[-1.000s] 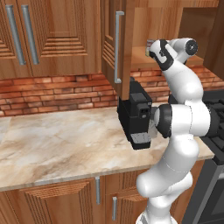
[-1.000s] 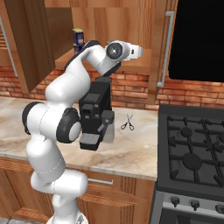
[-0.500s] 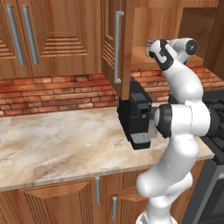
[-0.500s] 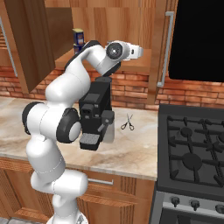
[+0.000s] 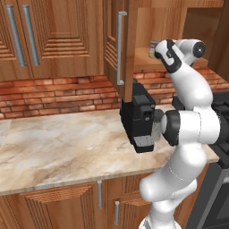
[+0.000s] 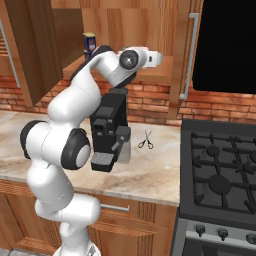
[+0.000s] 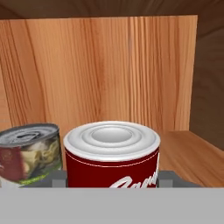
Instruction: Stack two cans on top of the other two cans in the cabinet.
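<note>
Red-topped can: the can, red with white script and a ridged silvery lid, stands upright at the 6 o'clock edge of the hand view, right between the two finger tips.
Gripper: the gripper has a grey tip pressed close to each flank of the red-topped can, so the jaws look clamped narrowly on it; actual contact is hidden behind the can's curve.
Pale green can: a pale green can with a silvery rim and a leafy label sits at 9 o'clock of the red-topped can, just beside it, upright; whether they touch I cannot tell.
Blue and yellow can: in the right base view a blue can with a yellow top stands high on the shelf, at 10 o'clock of the arm's wrist; what is beneath it is too small to make out.
Cabinet: the cabinet is open, its ridged door with one long silver handle swung out toward the camera.
Coffee machine: a black coffee machine stands on the marble counter, beneath the cabinet.
Scissors: scissors lie at 3 o'clock of the machine, near it.
Stove: a dark stove adjoins the counter at its 3 o'clock end.
</note>
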{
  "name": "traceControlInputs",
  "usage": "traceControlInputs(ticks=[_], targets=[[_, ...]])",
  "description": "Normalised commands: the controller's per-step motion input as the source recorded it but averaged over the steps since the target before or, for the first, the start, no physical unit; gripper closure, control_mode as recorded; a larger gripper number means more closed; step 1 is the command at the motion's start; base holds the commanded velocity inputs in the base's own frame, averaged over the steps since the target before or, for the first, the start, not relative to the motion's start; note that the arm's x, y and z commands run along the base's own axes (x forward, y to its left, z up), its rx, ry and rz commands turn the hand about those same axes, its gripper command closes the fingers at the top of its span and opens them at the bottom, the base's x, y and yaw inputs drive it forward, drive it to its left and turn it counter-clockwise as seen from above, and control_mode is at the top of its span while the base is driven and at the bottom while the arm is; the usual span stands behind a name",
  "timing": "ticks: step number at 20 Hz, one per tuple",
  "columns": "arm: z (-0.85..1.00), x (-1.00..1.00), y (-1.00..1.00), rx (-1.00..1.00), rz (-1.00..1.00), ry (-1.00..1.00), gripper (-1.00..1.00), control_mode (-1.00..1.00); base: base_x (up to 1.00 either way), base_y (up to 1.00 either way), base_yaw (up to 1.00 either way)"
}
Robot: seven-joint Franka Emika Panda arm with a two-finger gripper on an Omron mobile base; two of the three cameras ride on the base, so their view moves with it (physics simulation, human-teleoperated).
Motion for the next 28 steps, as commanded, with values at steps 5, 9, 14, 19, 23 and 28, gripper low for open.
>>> traceControlInputs(ticks=[5,9,14,19,23,28], targets=[[0.28,-0.15,0.05,0.00,0.01,-0.05,1.00,-1.00,0.00,0.00,0.00],[0.39,-0.17,0.00,0.00,0.00,0.02,1.00,-1.00,0.00,0.00,0.00],[0.43,-0.04,0.00,0.00,0.00,0.08,1.00,-1.00,0.00,0.00,0.00],[0.36,0.00,0.06,0.00,0.00,0.04,1.00,-1.00,0.00,0.00,0.00],[0.08,0.00,0.16,0.00,0.03,0.00,1.00,-1.00,0.00,0.00,0.00],[0.00,0.00,0.19,0.00,0.05,0.00,1.00,-1.00,0.00,0.00,0.00]])
